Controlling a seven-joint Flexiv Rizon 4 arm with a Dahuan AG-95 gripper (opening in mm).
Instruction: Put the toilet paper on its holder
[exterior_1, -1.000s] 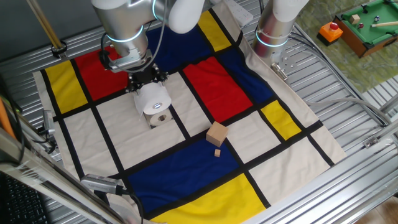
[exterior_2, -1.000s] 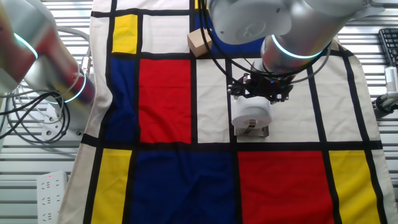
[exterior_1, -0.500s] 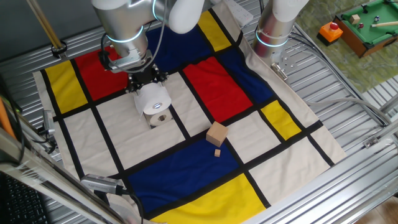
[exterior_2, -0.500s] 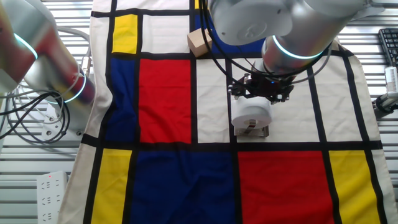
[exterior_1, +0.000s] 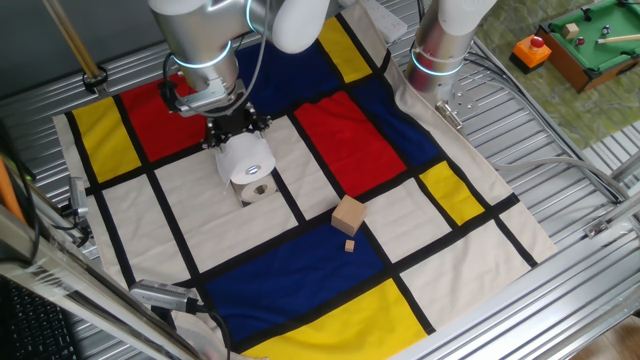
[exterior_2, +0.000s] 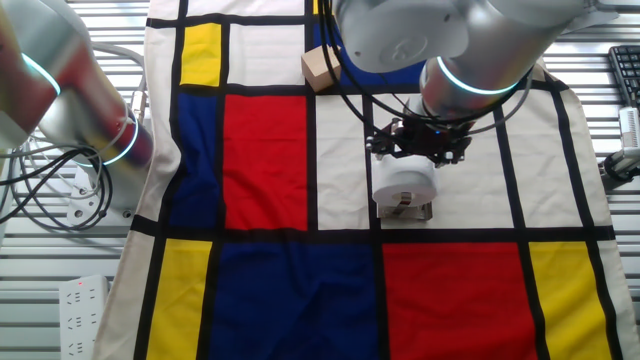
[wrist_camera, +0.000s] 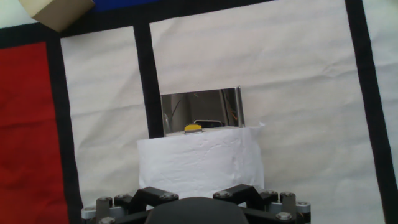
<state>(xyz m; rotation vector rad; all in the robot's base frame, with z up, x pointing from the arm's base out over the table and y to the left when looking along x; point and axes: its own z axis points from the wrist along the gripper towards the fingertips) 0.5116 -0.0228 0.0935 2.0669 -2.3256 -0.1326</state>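
On the colour-block cloth (exterior_1: 300, 250), the gripper (exterior_1: 236, 128) hangs over a white panel with the toilet paper (exterior_1: 246, 160) directly below it; its fingers are hidden behind the roll and the hand's body, so I cannot tell whether they are apart or pressed on the roll. The roll sits over the holder (exterior_1: 259, 188), whose shiny base plate pokes out at the roll's 5 o'clock edge in one fixed view. In the other fixed view the toilet paper (exterior_2: 404, 181) is below the gripper (exterior_2: 420, 143), with the holder (exterior_2: 408, 210) showing at 6 o'clock. In the hand view the toilet paper (wrist_camera: 200, 160) fills the lower middle, the holder (wrist_camera: 200, 111) mirror-bright at its 12 o'clock. A wooden cube (exterior_1: 348, 215) lies well apart at 4 o'clock, a smaller block (exterior_1: 350, 245) just beside it.
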